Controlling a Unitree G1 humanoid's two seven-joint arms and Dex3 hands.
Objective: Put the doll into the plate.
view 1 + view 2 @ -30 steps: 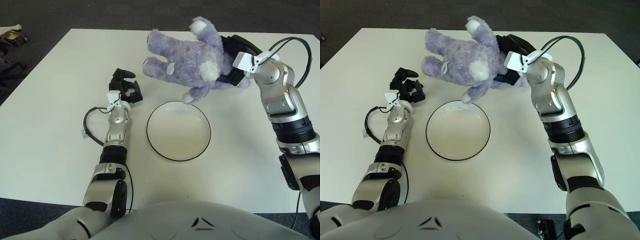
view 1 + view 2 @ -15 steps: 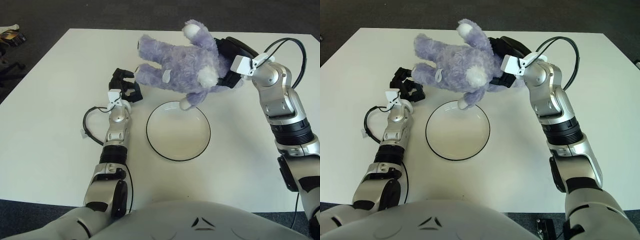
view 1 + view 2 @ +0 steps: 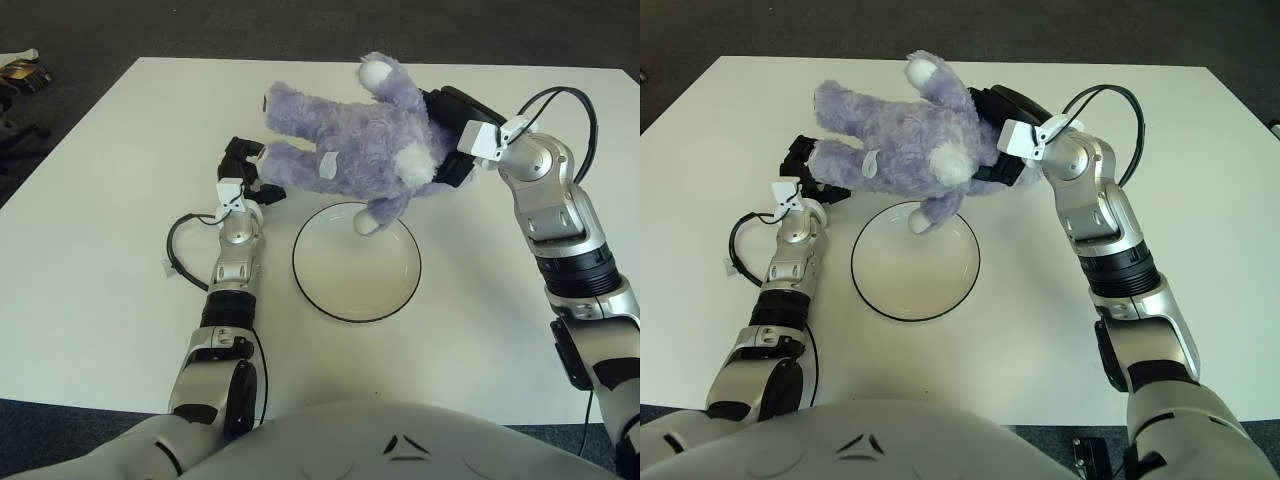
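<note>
White surface (image 3: 100, 230) underfoot of it all: the right robot hand (image 3: 452, 150) clutches the purple doll (image 3: 350, 145) aloft, long axis stretching leftward, one paw dangling over the plate (image 3: 400, 295)'s far rim. The left robot hand (image 3: 245, 165) sits curled beside its feet, idle.

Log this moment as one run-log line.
right hand: grasping doll, above plate's far rim | plate: empty | left hand: idle, left of plate

white table (image 3: 100, 260); black-rimmed white plate (image 3: 357, 262) flat at centre.
</note>
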